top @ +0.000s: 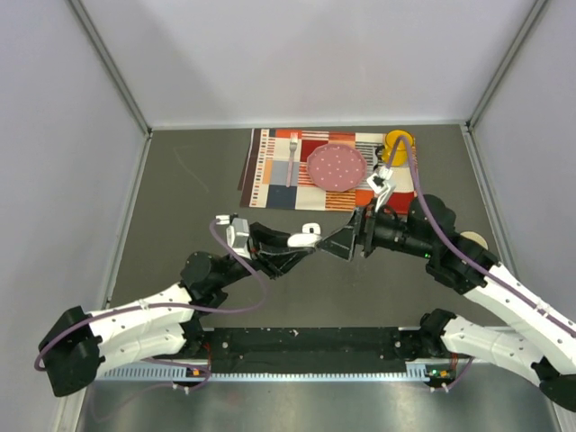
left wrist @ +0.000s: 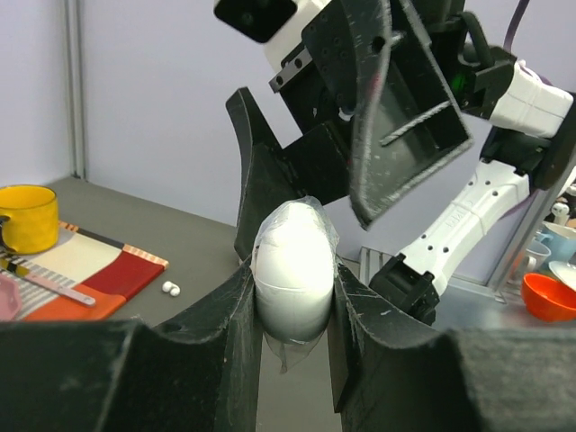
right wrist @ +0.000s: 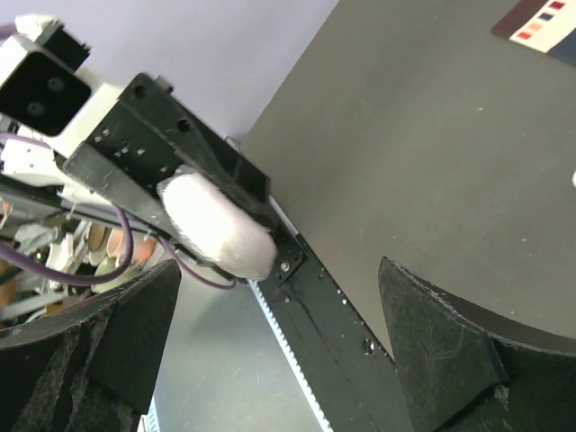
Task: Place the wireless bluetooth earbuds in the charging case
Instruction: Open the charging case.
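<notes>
Upper centre of top view: placemat [top: 270,175]; plate [top: 337,166] on it, fork [top: 292,157] left of plate, mug [top: 399,144] at upper right corner. Mid-frame: charging case [top: 310,229] between fingers of left gripper [top: 309,237] (right gripper [top: 346,241] just right). In left wrist view, earbuds [left wrist: 169,288] on table [left wrist: 207,243] beside placemat corner.

Both arms stretch in from their bases and meet nose to nose at the white case [top: 310,229]. The left gripper [top: 304,236] has that case pinched between its two black fingers, one pressed to each side, with its forearm running low and back to the left of the case. The right gripper [top: 331,243] faces it from just right of the case with its fingers spread wide apart, its elbow bent and its forearm leading away to the right.
</notes>
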